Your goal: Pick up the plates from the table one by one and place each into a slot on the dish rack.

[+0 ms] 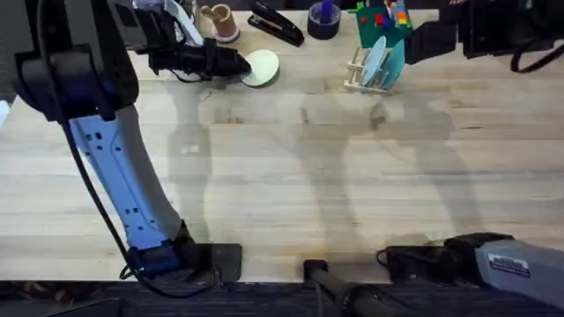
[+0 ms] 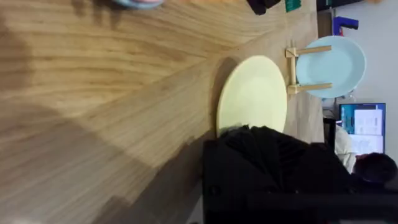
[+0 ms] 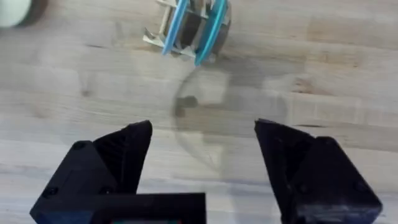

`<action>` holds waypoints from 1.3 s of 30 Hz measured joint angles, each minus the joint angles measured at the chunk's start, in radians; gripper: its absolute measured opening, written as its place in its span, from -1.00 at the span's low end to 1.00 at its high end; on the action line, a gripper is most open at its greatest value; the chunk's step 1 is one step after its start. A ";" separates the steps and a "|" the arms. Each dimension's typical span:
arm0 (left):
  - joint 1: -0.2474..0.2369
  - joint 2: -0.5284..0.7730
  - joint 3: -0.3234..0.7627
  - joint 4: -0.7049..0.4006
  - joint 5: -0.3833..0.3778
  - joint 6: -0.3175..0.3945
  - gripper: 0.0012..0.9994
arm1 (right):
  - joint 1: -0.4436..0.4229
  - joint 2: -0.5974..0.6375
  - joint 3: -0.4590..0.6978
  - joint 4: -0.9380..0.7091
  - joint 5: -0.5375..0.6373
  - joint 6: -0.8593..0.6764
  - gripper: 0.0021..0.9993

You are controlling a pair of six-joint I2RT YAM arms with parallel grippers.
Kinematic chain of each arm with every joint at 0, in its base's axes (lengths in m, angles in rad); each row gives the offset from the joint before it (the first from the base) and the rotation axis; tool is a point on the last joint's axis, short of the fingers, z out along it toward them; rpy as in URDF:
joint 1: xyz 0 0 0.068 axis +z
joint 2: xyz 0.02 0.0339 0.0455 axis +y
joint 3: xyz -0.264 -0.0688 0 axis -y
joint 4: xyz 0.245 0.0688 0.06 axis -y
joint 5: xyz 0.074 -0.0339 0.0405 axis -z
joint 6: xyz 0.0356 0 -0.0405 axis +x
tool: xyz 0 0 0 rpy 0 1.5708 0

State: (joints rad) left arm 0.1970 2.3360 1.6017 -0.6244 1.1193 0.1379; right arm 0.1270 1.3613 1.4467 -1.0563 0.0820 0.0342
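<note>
**Last plate at the left claw; two already racked**

We find the pale cream-yellow round plate [image 1: 261, 68] held tilted up off the light wooden plank surface [image 1: 291, 176] by the left claw, at the far side, left of the small pale wooden dish rack [image 1: 370, 75]. The rack holds two plates on edge between its pegs, a light blue plate [image 1: 374, 58] and a teal plate [image 1: 393, 62]; in the right wrist view both stand tilted in neighbouring slots.

The left claw [image 1: 236, 62] is at the near-left rim of the cream plate. Its wrist view shows a dark finger over the plate's edge, and the fingers are shut on the rim. The right claw [image 3: 202, 149] hangs wide open and empty above the surface, well apart from the rack.

Risks, in our judgement:
- A flat plate offers little edge; a shallow grip may let it slide out of the fingers or drop on the way.
- The rack is light and narrow; a plate brought in off-line could strike a peg, shift the rack or knock the standing plates.
- A black stapler [image 1: 277, 24] and a tan cup [image 1: 219, 22] lie beyond and could be brushed.
</note>
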 joint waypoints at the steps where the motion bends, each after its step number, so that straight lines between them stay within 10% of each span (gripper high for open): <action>1: 0.000 0.000 0.001 -0.005 -0.003 0.000 -0.93 | 0.006 0.000 0.000 -0.005 0.008 0.005 0.99; 16: -0.003 0.000 0.008 -0.018 -0.015 0.000 -0.93 | 0.102 0.082 0.020 0.013 -0.031 0.067 0.99; 27: -0.003 0.000 0.009 -0.020 -0.017 0.000 -0.93 | 0.241 0.336 0.263 0.013 -0.057 0.072 0.99; 39: -0.003 0.000 0.009 -0.020 -0.017 0.000 -0.93 | 0.255 0.516 0.322 0.196 -0.281 0.102 0.98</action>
State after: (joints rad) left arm 0.1940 2.3360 1.6104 -0.6445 1.1027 0.1379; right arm 0.3824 1.8774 1.7687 -0.8599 -0.1995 0.1365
